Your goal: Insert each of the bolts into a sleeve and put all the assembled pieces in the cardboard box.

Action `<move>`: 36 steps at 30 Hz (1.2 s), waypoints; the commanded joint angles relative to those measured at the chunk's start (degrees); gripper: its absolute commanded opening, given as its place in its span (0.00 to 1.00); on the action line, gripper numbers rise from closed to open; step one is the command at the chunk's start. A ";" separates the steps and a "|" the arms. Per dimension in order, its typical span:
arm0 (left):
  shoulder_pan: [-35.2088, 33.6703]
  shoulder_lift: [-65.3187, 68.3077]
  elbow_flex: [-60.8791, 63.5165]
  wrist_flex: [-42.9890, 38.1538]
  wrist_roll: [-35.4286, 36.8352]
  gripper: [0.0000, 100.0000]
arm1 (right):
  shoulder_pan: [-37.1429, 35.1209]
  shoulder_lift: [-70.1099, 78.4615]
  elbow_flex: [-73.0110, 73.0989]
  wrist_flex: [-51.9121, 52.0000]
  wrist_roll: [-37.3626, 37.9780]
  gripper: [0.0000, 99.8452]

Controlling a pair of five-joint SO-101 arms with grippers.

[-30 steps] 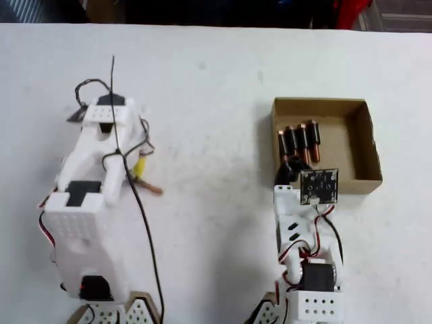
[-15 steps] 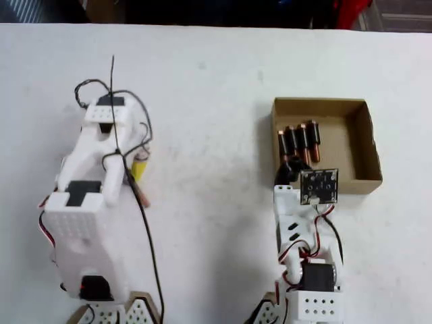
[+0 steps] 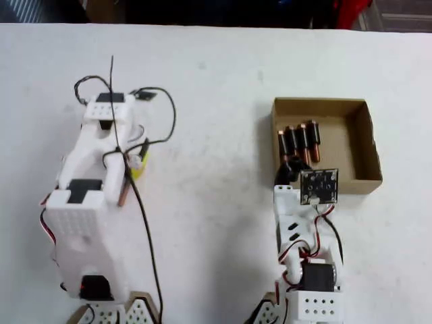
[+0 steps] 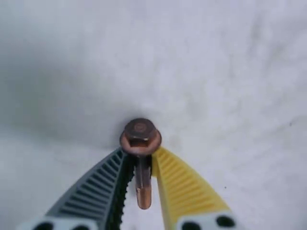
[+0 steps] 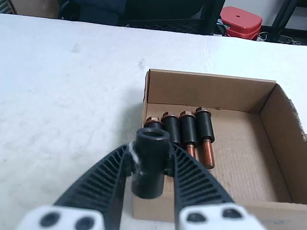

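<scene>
My left gripper (image 4: pixel 140 165) is shut on a copper bolt (image 4: pixel 140 143), its flanged head pointing toward the wrist camera and over the white table. In the high view that bolt (image 3: pixel 125 189) runs along the left arm's side beside the yellow finger (image 3: pixel 140 165). My right gripper (image 5: pixel 151 167) is shut on a black sleeve (image 5: pixel 151 160), held upright with its bore facing up, just short of the cardboard box (image 5: pixel 268 143). Several assembled bolt-and-sleeve pieces (image 5: pixel 187 129) lie side by side in the box's left part (image 3: pixel 297 140).
The box (image 3: pixel 361 145) sits at the right of the white table, right in front of the right arm (image 3: pixel 304 236). Black cables (image 3: pixel 158 111) loop around the left arm (image 3: pixel 88 196). A red object (image 5: pixel 242 21) and dark furniture stand beyond the table's far edge.
The left gripper has turned with the bolt: it pointed out to the right of the arm, and now lies along the arm's side. The right arm has kept still.
</scene>
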 commanded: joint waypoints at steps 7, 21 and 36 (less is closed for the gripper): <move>0.22 -0.66 -2.73 -3.25 -0.35 0.02 | 0.66 -0.66 0.53 0.13 -0.09 0.02; 0.22 -0.57 -2.64 -10.11 -0.35 0.11 | 0.66 -0.66 0.53 -0.04 -0.09 0.02; 0.40 -0.48 -2.64 -12.04 -0.26 0.12 | 0.57 -0.66 0.53 -0.13 -0.09 0.02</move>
